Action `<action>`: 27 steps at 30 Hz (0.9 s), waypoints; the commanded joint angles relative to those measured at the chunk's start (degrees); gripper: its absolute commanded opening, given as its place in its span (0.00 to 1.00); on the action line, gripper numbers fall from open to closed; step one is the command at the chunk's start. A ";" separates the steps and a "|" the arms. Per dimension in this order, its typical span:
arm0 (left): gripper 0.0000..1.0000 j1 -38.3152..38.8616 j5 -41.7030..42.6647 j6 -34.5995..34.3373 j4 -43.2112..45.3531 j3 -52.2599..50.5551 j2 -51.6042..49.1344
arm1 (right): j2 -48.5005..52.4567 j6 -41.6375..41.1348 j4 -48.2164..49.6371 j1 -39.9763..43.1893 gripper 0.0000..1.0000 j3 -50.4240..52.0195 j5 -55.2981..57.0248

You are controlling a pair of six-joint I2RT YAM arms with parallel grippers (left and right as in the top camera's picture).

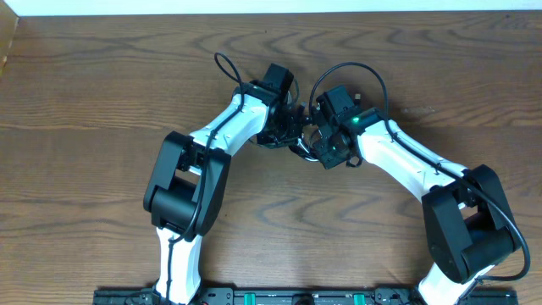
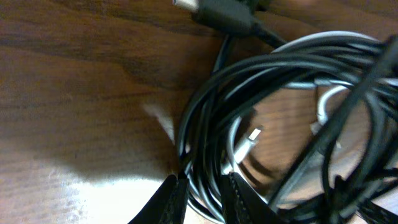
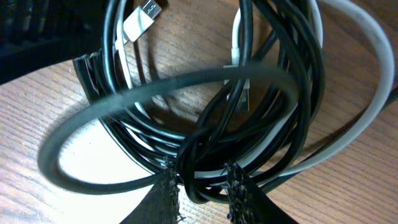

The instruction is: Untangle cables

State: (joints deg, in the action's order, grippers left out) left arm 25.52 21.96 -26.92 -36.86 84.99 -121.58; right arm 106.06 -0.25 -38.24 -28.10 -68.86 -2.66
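Dark wooden counter (image 1: 93, 93). At its middle, the left tool (image 2: 202, 198) is part open around black strands of the cables (image 2: 261, 68), and the right tool (image 3: 203, 190) is part open at the same bundle. Everything is coiled together, white cord (image 3: 380, 50) included, so untangling looks barely begun.

Glossy smooth black plastic cables (image 3: 205, 134), satin white plastic cable (image 3: 367, 31), matt grained wooden table (image 1: 85, 85)

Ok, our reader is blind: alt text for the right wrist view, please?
The right gripper is part open around strands of a tangled coil of black cables over the wooden table. A white cable loops through the coil, a white plug at top left.
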 commanded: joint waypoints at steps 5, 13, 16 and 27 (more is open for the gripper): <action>0.25 -0.04 -1.07 0.98 0.09 0.61 -2.73 | 0.96 3.34 1.38 -0.07 0.22 1.42 2.16; 0.25 -0.04 -3.30 0.98 0.07 0.61 -2.73 | 1.44 2.84 7.37 -0.04 0.02 5.81 14.38; 0.24 -0.04 -3.65 0.98 0.04 0.61 -2.73 | 1.53 2.43 8.94 0.07 0.01 6.69 14.75; 0.24 -0.04 -3.67 1.01 -0.17 0.61 -2.73 | 1.75 -4.17 8.50 3.48 0.01 6.86 23.12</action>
State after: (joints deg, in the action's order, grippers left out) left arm 25.78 21.50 -26.92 -36.01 85.27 -122.15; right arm 106.13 -0.67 -29.04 -28.05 -63.59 11.22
